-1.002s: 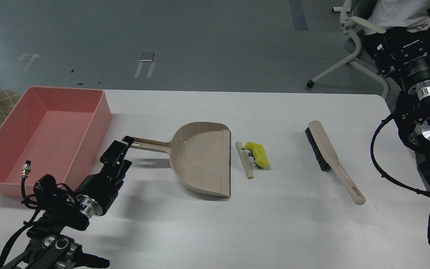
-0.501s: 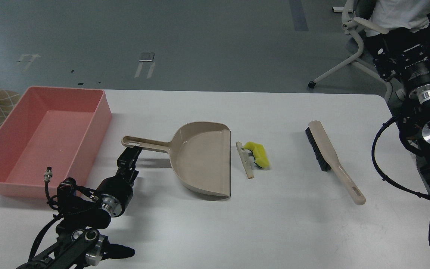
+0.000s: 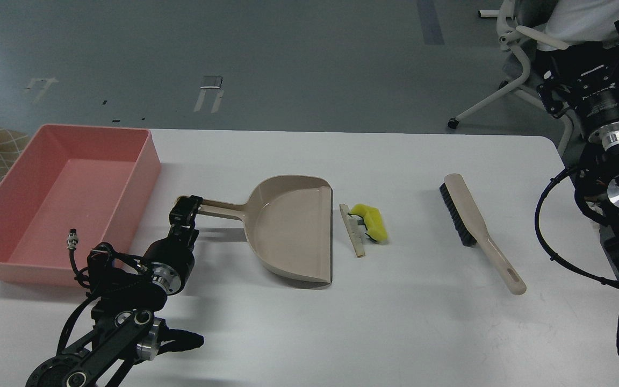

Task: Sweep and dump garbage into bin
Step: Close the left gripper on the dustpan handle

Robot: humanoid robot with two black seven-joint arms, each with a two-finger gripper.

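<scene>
The garbage lies mid-table: a yellow sponge chunk [image 3: 372, 220] with a dark green layer, touching a flat pale beige piece [image 3: 352, 230]. Both sit just right of the mouth of the beige dustpan [image 3: 293, 226]. The salmon-pink bin [image 3: 147, 166] stands at the table's far left, with nothing showing inside. My left gripper [image 3: 185, 208] is at the tip of the dustpan's handle and covers its end; its dark fingers cannot be told apart. My right arm is raised off the table's right edge; its dark far end [image 3: 559, 88] shows no clear fingers.
A beige brush [image 3: 479, 226] with black bristles lies on the table to the right of the garbage, handle pointing to the front right. A white wheeled chair [image 3: 508, 64] stands behind the table's right corner. The table's right edge is close to my right arm.
My left gripper has moved forward from just below the dustpan handle onto the handle's tip. The right arm has shifted slightly. Dustpan, garbage and brush have not moved.
</scene>
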